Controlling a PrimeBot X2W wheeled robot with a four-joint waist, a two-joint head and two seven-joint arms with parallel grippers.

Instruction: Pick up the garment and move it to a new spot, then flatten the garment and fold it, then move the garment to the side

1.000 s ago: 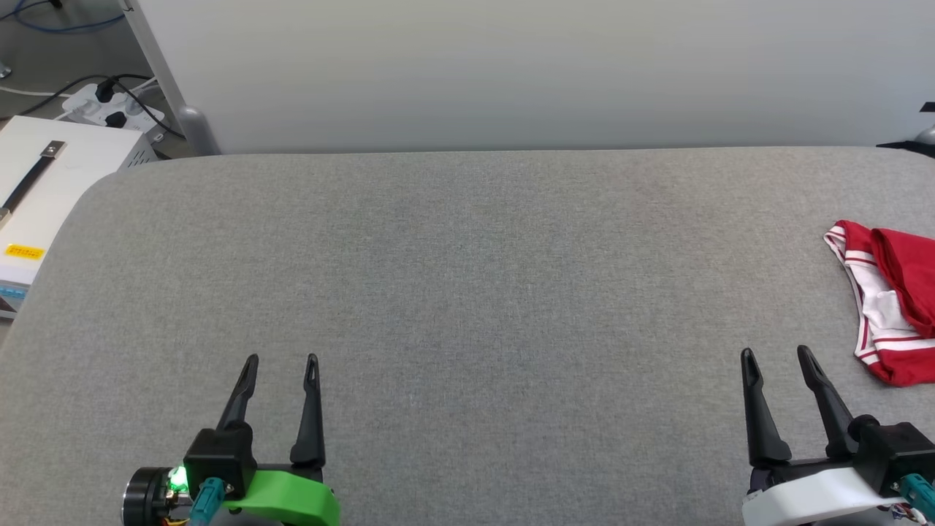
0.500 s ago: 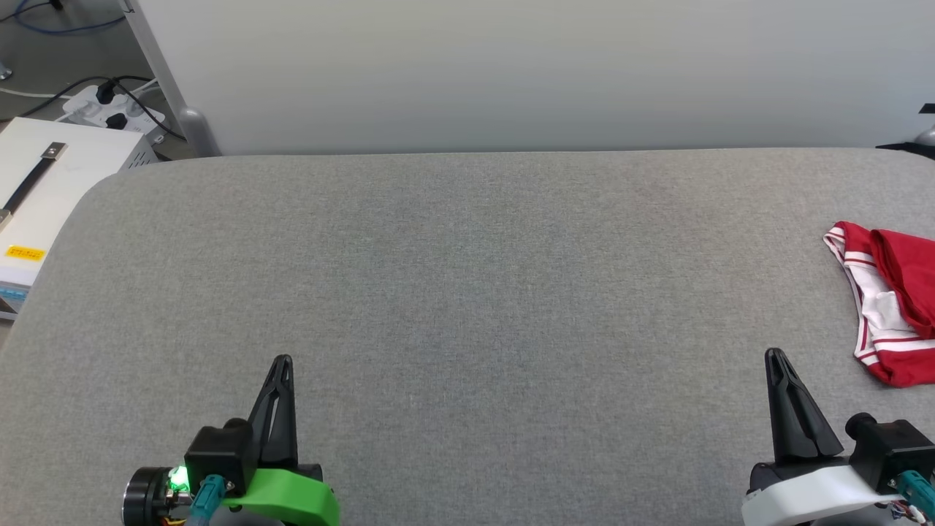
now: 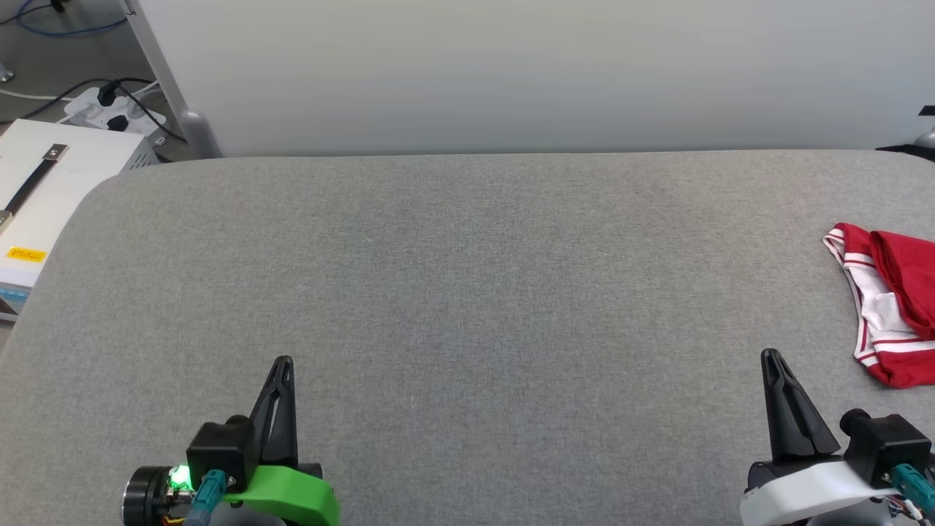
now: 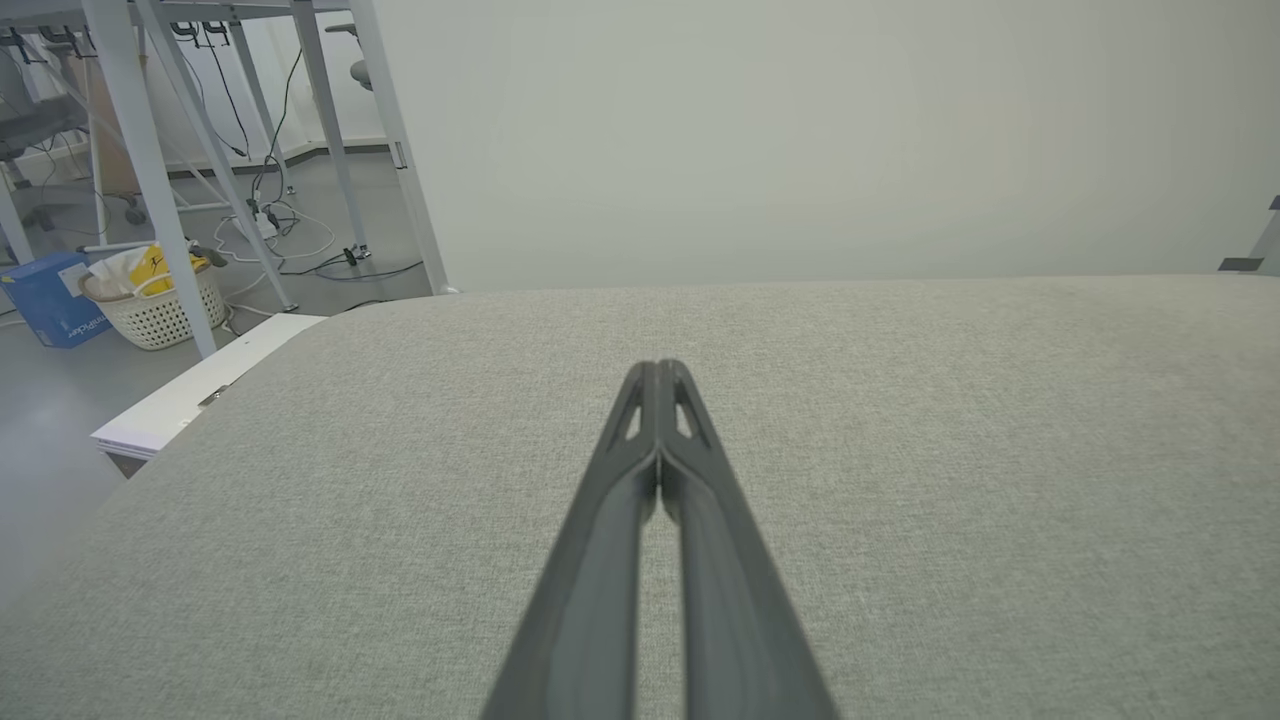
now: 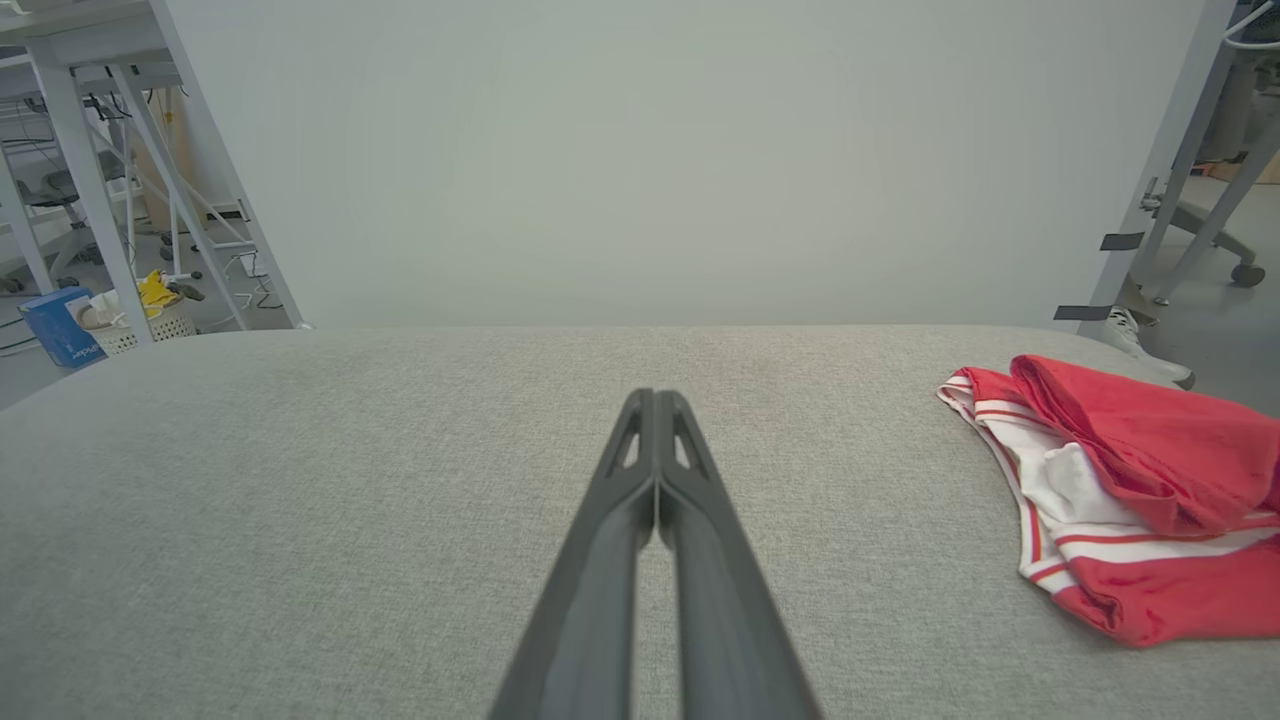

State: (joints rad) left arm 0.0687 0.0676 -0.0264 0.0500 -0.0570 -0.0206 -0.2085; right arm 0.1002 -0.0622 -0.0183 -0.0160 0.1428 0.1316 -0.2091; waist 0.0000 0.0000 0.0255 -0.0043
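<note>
We log one grey woven-fabric table (image 3: pixel 467 292) with rounded corners. One garment (image 3: pixel 906 277), red with a white, stripe-trimmed sleeve, lies folded at the table's right edge, near the right gripper (image 3: pixel 771 356) but apart from it. One white perforated basket (image 4: pixel 165 315) on the floor holds something yellow. Two grippers: the left gripper (image 3: pixel 283 363) and the right each have dark tapered fingers pressed together, pinching nothing.

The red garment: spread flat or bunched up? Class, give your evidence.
Neither: the garment lies folded, red cloth lapped over white striped cloth.
</note>
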